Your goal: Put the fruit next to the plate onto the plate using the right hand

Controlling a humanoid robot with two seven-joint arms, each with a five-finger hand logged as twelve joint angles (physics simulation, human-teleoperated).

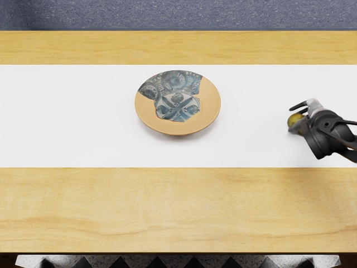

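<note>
- The small yellow-green round fruit [293, 119] lies near the bench's [167, 206] right edge, well apart from the orange, blue-patterned ceramic plate [209, 109].
- The right hand [323, 131] has its fingers [297, 105] still open at the fruit, not yet closed round it.
- Judged light, firm and smooth-skinned; best held across its middle.

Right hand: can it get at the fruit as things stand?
Likely yes. The right hand is right at the fruit, which it partly hides, on the white strip, well apart from the plate. Nothing stands between them. Grip unclear.
</note>
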